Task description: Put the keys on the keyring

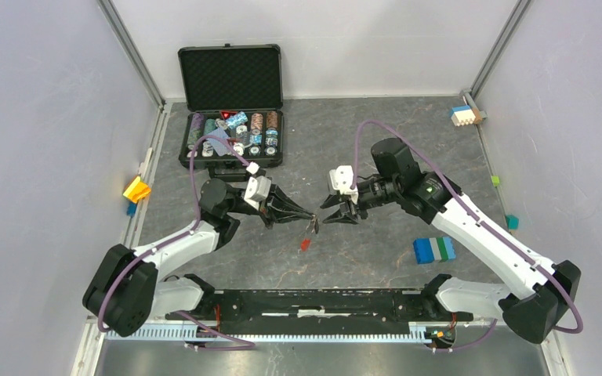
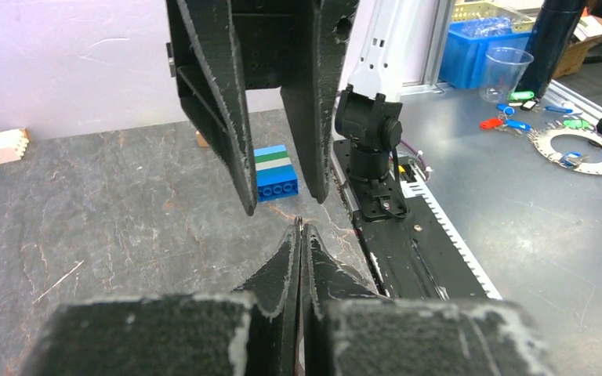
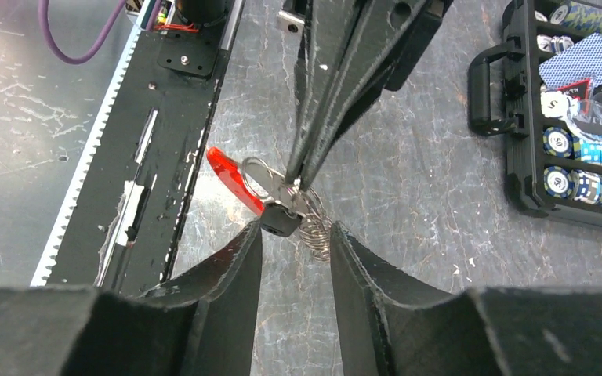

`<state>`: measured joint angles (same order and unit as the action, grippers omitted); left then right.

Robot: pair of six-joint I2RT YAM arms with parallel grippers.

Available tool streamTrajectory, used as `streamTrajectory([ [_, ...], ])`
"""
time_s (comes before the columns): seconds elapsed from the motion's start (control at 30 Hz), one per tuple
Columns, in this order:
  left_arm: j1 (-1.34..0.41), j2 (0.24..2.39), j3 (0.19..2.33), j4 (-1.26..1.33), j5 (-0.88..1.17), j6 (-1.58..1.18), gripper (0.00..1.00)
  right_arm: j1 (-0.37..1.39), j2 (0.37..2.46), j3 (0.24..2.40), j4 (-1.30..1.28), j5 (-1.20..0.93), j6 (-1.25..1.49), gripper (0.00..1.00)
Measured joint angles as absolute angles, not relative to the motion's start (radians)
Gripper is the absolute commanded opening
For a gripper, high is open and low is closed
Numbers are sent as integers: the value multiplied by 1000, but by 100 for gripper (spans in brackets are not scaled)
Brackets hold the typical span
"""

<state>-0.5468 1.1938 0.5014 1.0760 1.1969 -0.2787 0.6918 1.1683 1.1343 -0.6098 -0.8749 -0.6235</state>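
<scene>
Meeting over the mottled bench (image 1: pixel 321 149), left claw (image 1: pixel 306 217) pinching the thin silvery keyring (image 3: pixel 260 177), red tag (image 3: pixel 230 174) and black-headed key (image 3: pixel 281 221) dangling, right claw (image 1: pixel 334 213) spread just beside.

Both grippers meet tip to tip above mid-surface. The left gripper (image 2: pixel 299 227), pinched shut on the keyring (image 3: pixel 231 176), sits at the mouth of the right gripper (image 3: pixel 295 229), whose fingers are spread. Far left, an open case (image 1: pixel 231 78) blocks the way; right of it the surface (image 1: pixel 392 133) lies mostly bare. A block (image 1: pixel 434 249) sits beside the right arm (image 1: pixel 478 227).
</scene>
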Motion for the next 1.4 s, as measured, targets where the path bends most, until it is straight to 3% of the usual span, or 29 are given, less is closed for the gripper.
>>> streamTrajectory([
  [0.83, -547, 1226, 490, 1140, 1124, -334, 2, 693, 1194, 1077, -447, -879, -493, 23],
  [0.9, -547, 1226, 489, 1140, 1124, -334, 2, 694, 1196, 1075, -442, -879, -490, 19],
  [1.03, -546, 1226, 488, 1139, 1119, -334, 2, 694, 1196, 1073, -441, -880, -485, 1],
  [1.4, -550, 1214, 498, 989, 1109, -227, 3, 712, 1206, 1090, -503, -798, -503, 0],
])
